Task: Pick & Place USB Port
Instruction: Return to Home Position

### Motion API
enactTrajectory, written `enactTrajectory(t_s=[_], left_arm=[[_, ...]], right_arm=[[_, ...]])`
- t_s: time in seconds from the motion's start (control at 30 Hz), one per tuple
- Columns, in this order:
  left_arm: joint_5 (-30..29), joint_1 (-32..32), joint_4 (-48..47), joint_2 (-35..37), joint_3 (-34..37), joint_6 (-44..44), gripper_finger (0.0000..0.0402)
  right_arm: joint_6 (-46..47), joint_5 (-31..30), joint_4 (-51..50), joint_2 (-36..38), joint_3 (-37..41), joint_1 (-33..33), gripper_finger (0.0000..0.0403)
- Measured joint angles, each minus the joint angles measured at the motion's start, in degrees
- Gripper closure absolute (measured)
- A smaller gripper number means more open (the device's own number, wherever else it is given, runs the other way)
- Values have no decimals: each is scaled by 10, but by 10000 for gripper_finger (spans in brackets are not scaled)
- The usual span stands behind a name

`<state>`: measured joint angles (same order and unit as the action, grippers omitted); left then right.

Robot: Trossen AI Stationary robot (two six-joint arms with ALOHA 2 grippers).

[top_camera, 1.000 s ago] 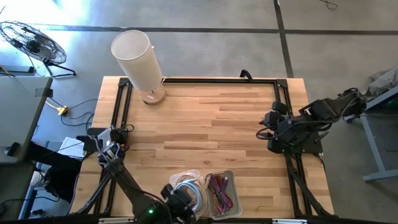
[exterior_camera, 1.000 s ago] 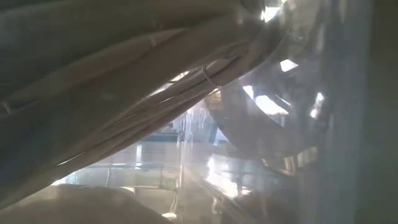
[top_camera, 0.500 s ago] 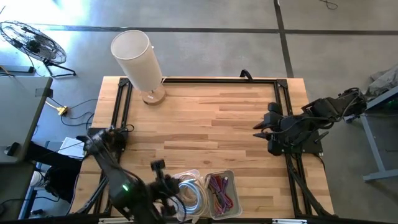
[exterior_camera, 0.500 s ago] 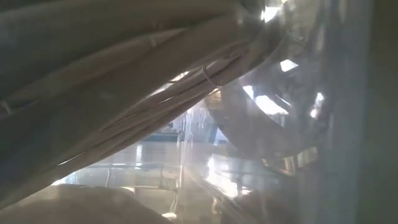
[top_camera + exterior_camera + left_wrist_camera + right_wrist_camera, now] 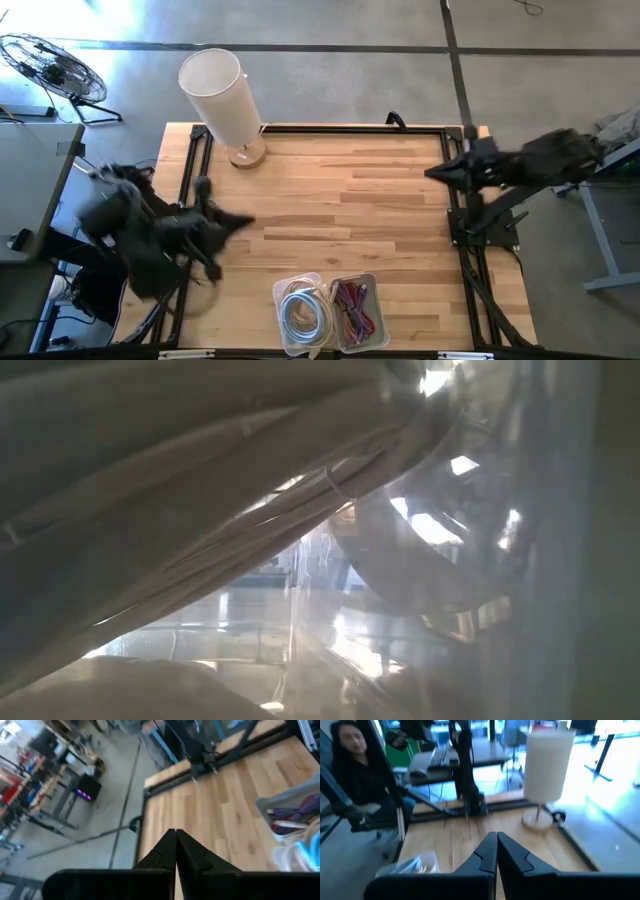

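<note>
USB cables (image 5: 356,303), pink and purple, lie in the white bin (image 5: 352,279), well apart from both grippers. The transparent bin (image 5: 297,281) sits just beside it, on the left gripper's side. Both grippers are clenched on nothing, fingertips meeting.

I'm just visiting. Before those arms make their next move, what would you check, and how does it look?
1. Left gripper empty: ok, shut on nothing.
2. Right gripper empty: ok, shut on nothing.
3. Light blue cable in the transparent bin: ok.
4. Pink and purple cables in the white bin: ok.
5. Lamp apart from both grippers: ok.
6. Person apart from both grippers: ok, seated.
</note>
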<state>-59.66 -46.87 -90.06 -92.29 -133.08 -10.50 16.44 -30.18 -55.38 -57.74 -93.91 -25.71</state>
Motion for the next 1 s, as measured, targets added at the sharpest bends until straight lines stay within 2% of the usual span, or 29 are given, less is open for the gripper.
enactTrajectory(t_s=[0.1,0.2,0.37,0.47,0.57,0.7,0.8,1.0], left_arm=[[-6,0,2,47,5,44,401],[-9,0,1,105,53,57,401],[-32,0,0,238,225,-9,401],[-57,0,12,325,359,-88,401],[-75,0,112,405,496,-102,401],[-49,0,270,503,649,-37,401],[-27,0,386,561,745,34,401],[47,0,616,628,892,197,401]], right_arm=[[-21,-28,8,14,-11,-16,402],[-38,-54,12,27,-8,-28,402],[-78,-65,11,31,-8,-47,402],[-122,-32,0,37,-8,-54,403],[-166,25,-4,51,-3,-62,403],[-183,24,-7,106,27,-63,403],[-197,13,34,165,80,-63,403],[-208,39,131,274,232,-63,403]])
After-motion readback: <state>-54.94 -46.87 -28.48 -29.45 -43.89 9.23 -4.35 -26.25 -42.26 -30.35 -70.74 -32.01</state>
